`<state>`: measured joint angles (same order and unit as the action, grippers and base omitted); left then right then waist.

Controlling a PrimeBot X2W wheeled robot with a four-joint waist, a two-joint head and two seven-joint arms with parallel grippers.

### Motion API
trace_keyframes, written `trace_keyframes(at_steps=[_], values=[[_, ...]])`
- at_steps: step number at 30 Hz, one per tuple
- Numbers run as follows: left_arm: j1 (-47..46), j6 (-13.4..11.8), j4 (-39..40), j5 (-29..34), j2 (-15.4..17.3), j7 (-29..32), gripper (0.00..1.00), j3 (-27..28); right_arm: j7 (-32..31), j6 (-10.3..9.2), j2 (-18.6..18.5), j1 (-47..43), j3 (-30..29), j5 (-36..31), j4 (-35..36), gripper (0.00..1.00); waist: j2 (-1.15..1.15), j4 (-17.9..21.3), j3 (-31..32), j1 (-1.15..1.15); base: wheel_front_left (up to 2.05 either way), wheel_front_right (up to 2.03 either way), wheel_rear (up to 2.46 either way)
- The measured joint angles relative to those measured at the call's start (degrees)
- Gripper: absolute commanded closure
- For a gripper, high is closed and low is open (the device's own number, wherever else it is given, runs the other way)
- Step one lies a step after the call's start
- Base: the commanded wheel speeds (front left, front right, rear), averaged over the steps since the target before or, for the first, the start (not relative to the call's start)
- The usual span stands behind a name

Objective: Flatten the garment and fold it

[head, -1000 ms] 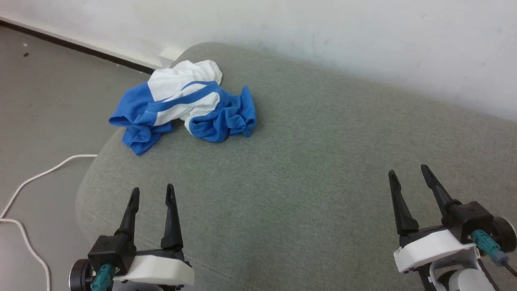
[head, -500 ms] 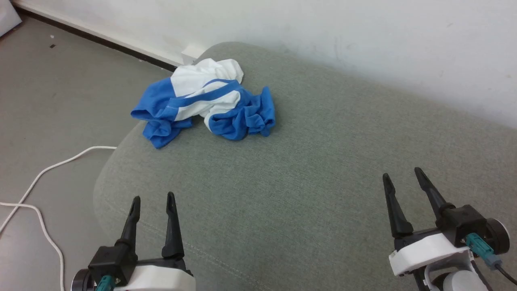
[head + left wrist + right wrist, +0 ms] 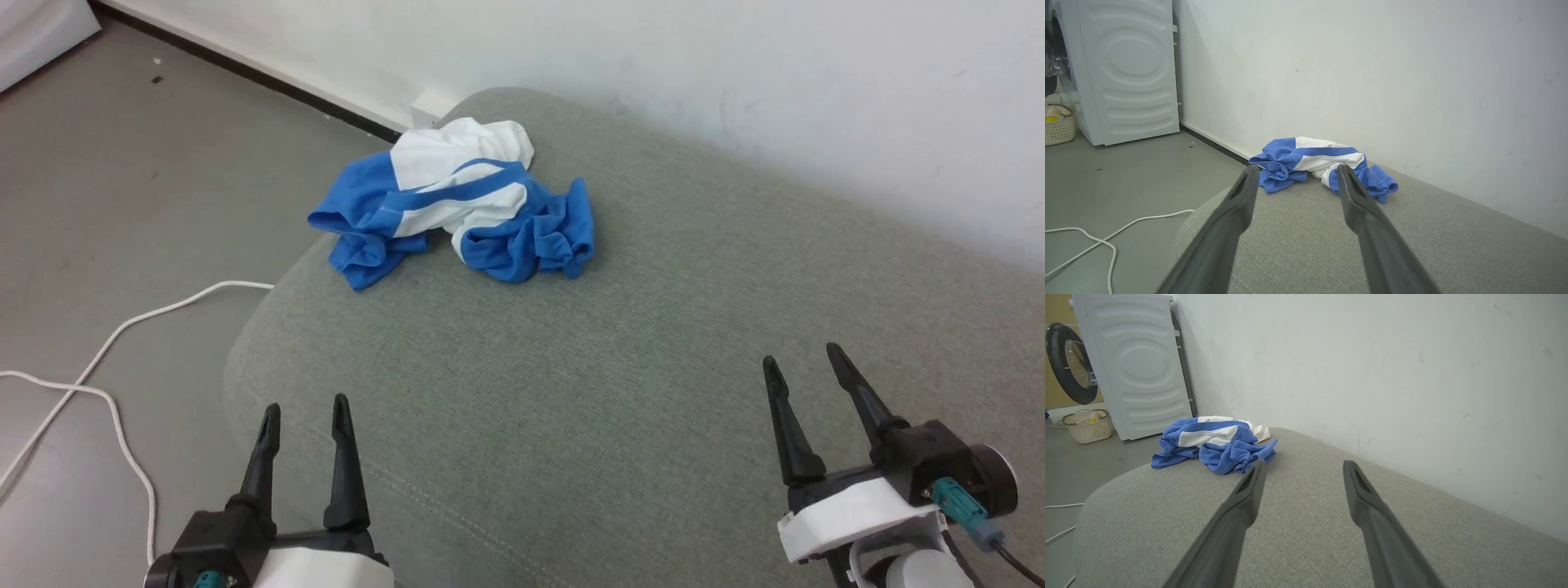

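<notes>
While the shirt (image 3: 457, 208) lies bunched up on the cushion (image 3: 653, 367), well ahead of both spread, empty jaws, nothing's been flattened or folded yet.

We saw the garment (image 3: 457, 204) lying crumpled in a loose heap, neither flattened nor folded, on the grey-green cushion (image 3: 653, 367) near its far left rounded corner, close to the white wall (image 3: 735, 82). Its bright blue cloth bunched in ruffled folds at the right and along the left, where one blue part reached the cushion's rim. A white panel lay on top toward the wall, crossed by a blue band, with a thin white seam on the blue
</notes>
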<state>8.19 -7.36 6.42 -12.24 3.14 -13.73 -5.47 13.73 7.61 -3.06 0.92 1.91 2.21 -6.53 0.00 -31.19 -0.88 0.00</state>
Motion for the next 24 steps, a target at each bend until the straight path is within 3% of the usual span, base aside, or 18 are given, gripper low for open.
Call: trace_keyframes(at_steps=[8, 24], values=[[0.1, 0.0, 0.1, -1.0, 0.0, -1.0, 0.0, 0.2, 0.8, 0.0, 0.0, 0.0, -0.1, 0.2, -0.1, 0.0, 0.0, -1.6, -0.2, 0.0, 0.0, 0.0, 0.0], [-0.6, -0.2, 2.1, -3.9, 0.0, -1.0, 0.0, -1.7, 0.2, 0.0, 0.0, 0.0, -1.0, -0.1, 1.8, 0.0, 0.0, -0.7, -1.7, 0.0, 0.0, 0.0, 0.0]])
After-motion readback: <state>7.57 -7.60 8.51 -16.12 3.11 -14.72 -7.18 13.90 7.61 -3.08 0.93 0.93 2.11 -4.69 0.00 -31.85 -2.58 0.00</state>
